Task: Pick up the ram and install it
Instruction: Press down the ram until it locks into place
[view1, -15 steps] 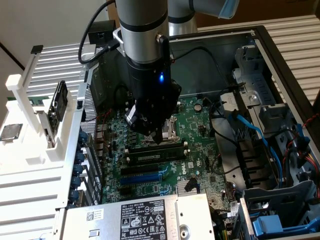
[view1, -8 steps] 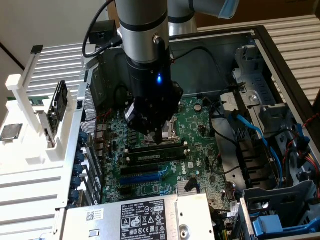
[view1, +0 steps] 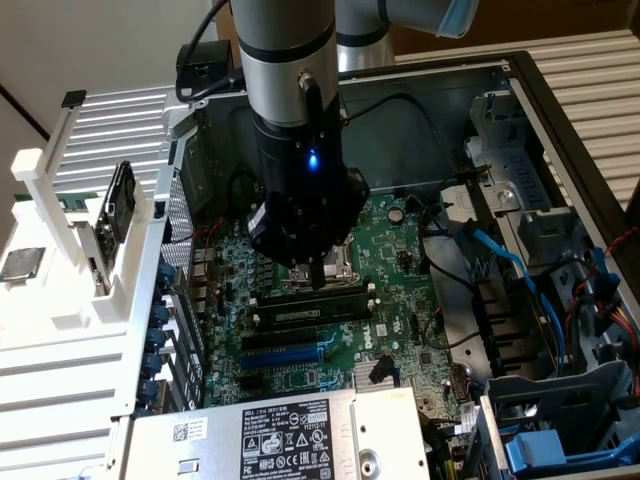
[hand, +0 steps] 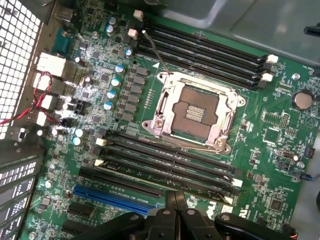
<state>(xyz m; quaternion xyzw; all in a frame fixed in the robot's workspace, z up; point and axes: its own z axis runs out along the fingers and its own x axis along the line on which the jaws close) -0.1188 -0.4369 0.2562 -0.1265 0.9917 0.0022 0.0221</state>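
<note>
The dark green, long, narrow ram (view1: 312, 311) stands on edge in the bank of black memory slots (hand: 165, 159) on the green motherboard (view1: 400, 250), between the silver processor socket (hand: 192, 112) and the blue expansion slot (view1: 290, 355). Its long axis runs parallel with those slots, across the exterior view from left to right, with the pale label facing the blue slot. The black gripper (view1: 320, 278) hangs just above the slot bank, fingers clenched together and grasping nothing.

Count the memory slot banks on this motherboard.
2. One bank sits between the CPU socket and the case wall; the other bank between the socket and the blue expansion slot. None seems hidden.
</note>
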